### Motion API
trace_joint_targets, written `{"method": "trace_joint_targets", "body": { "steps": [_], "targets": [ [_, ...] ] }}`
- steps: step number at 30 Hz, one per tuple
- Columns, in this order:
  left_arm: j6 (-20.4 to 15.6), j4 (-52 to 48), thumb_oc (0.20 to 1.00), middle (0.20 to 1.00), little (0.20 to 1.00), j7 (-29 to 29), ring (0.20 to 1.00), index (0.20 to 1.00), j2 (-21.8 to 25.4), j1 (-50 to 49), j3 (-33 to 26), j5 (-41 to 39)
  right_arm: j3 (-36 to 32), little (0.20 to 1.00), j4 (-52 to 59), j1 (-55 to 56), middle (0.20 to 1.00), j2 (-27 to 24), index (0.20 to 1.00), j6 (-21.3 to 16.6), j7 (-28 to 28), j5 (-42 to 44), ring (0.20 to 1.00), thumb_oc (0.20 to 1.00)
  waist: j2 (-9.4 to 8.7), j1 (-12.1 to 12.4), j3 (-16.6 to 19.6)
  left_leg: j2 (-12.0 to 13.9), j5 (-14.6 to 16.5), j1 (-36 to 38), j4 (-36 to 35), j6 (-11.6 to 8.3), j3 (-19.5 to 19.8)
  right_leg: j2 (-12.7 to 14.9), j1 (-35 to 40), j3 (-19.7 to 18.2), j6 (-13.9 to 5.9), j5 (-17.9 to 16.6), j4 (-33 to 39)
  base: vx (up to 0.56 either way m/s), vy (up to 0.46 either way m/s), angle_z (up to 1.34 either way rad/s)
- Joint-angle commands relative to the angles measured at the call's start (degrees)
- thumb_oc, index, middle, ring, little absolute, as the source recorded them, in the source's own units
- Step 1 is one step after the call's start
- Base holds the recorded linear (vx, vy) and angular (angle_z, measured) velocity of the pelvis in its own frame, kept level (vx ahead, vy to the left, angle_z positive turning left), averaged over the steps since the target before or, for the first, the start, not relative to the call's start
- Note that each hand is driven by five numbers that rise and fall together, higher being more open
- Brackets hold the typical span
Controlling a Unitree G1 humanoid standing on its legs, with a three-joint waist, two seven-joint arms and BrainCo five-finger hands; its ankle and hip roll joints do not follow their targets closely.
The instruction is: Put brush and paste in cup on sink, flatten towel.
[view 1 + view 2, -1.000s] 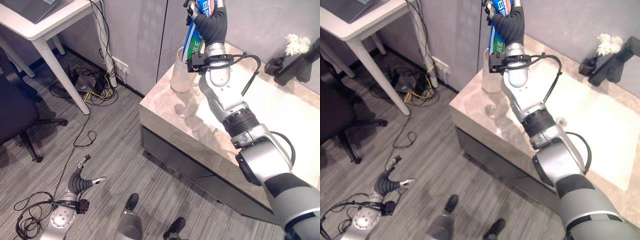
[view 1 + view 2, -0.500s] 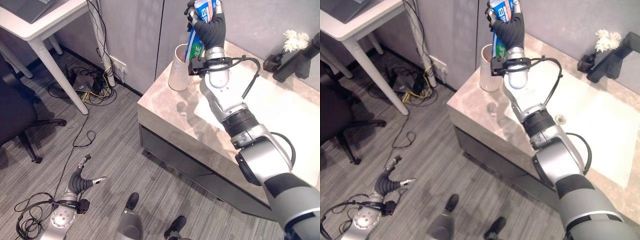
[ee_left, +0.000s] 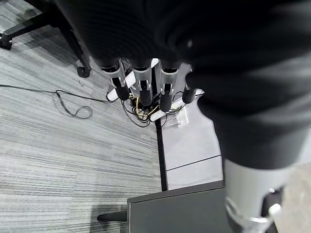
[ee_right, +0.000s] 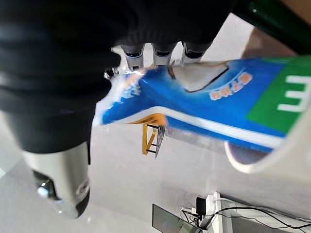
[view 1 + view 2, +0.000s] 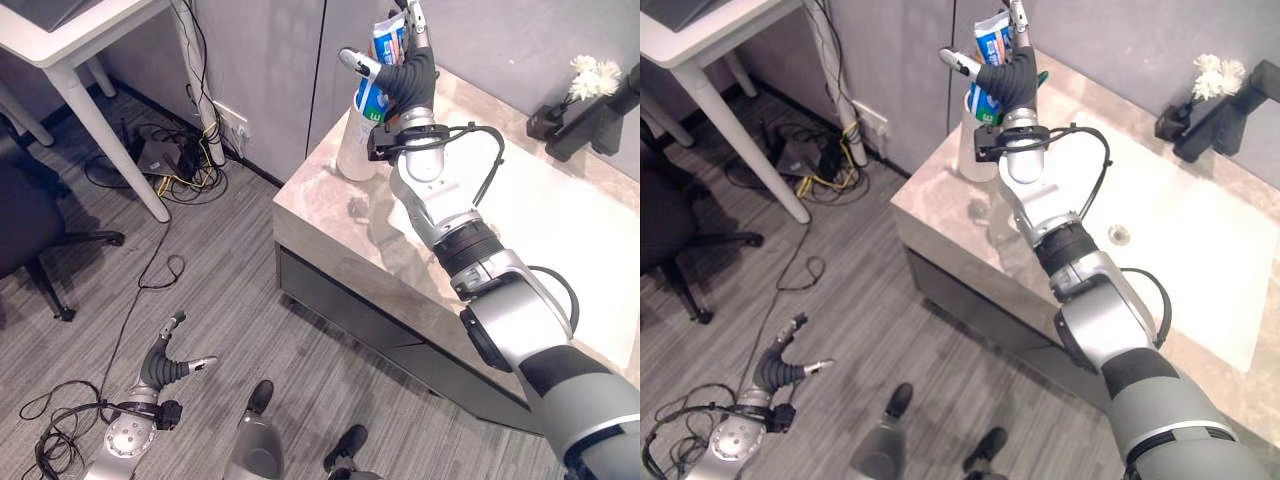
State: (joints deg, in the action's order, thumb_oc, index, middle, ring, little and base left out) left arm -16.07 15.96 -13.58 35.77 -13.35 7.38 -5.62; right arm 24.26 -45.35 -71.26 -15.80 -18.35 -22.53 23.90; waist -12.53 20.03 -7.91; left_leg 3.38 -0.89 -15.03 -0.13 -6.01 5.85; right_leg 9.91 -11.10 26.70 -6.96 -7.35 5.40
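Observation:
A blue, white and green toothpaste tube [image 5: 376, 68] stands upright in a pale cup [image 5: 352, 156] at the counter's far left corner. My right hand [image 5: 408, 78] is right behind the tube's upper end, open, with fingers spread and the thumb held apart. In the right wrist view the tube [image 4: 209, 97] rests in the cup's white rim [image 4: 272, 162], its crimped end against my straight fingers [image 4: 158, 48]. A dark green handle [image 4: 265, 17] crosses beside it. My left hand [image 5: 160, 368] hangs low over the floor, open, fingers [image 3: 141, 82] straight.
The marble counter [image 5: 340, 235] holds a white sink basin [image 5: 570, 230], a black faucet [image 5: 600, 125] and a small vase of white flowers [image 5: 590, 80]. A white desk [image 5: 70, 40], a dark office chair [image 5: 25, 230] and tangled cables [image 5: 170, 160] are on the left.
My right hand has opened from its grip on the toothpaste tube, and the tube has sunk lower into the cup. The left hand has stayed put; the camera shifted slightly.

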Motion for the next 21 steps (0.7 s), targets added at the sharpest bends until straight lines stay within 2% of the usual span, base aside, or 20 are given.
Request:
{"method": "trace_joint_targets", "body": {
  "steps": [1,6,12,18,20,21],
  "targets": [
    [-2.21,-2.03,1.0,1.0,1.0,-1.64,1.0,1.0,3.42,1.57,0.38,1.78,0.01,1.0,3.16,-6.28,1.0,-2.84,1.0,-2.2,-2.19,-1.17,1.0,1.0,-1.32,2.51,-1.47,-3.04,-2.38,2.01,-4.02,4.72,4.73,4.26,8.42,-2.23,-6.17,-3.26,-0.4,0.0,0.0,0.0],
    [-1.98,-2.04,1.0,1.0,1.0,-1.43,1.0,1.0,3.54,1.74,0.8,2.22,-1.16,1.0,6.08,-5.09,1.0,-3.52,1.0,-2.05,-3.36,-2.55,1.0,1.0,-1.18,2.55,-1.0,-2.78,-1.85,2.88,-4.02,4.63,4.49,4.07,9.21,-2.36,-6.13,-3.3,-0.4,0.0,0.0,0.0],
    [-1.51,-0.99,1.0,1.0,1.0,-1.35,1.0,1.0,2.74,4.26,3.6,3.98,-5.07,1.0,13.68,-2.14,1.0,-7.26,1.0,-2.14,-7.24,-8.25,1.0,1.0,-0.11,0.85,1.07,-3.1,-1.38,5.26,-4.35,4.77,3.61,4.37,10.95,-2.43,-6.18,-3.54,-0.46,-0.01,0.01,-0.01],
    [-0.93,0.76,1.0,1.0,1.0,-1.71,1.0,1.0,1.13,6.73,5.47,5.67,-10.41,1.0,20.97,2.31,1.0,-13.32,1.0,-1.69,-11.65,-14.59,1.0,1.0,1.35,-2.1,3.6,-3.61,-1.15,7.31,-4.87,4.75,2.77,5.0,12.54,-2.23,-6.39,-3.12,-0.7,-0.04,0.043,-0.08],
    [-0.71,0.99,1.0,1.0,1.0,-1.68,1.0,1.0,0.17,6.89,5.4,5.73,-12.08,1.0,24.01,5.07,1.0,-14.63,1.0,-1.96,-11.56,-15.08,1.0,1.0,1.55,-3.35,4.26,-3.92,-1.24,7.84,-4.87,5.03,2.19,5.38,12.68,-2.56,-6.35,-3.35,-0.74,-0.02,0.066,-0.04],
    [-0.38,1.33,1.0,1.0,1.0,-1.69,1.0,1.0,-0.5,6.79,5.13,6.06,-13.38,1.0,26.24,7.86,1.0,-16.86,1.0,-2.29,-10.99,-15.29,1.0,1.0,1.79,-4.19,4.47,-3.76,-0.63,8.82,-4.87,5.13,1.69,5.3,13.19,-2.97,-6.41,-3.02,-0.86,-0.03,0.068,-0.1]
  ]
}}
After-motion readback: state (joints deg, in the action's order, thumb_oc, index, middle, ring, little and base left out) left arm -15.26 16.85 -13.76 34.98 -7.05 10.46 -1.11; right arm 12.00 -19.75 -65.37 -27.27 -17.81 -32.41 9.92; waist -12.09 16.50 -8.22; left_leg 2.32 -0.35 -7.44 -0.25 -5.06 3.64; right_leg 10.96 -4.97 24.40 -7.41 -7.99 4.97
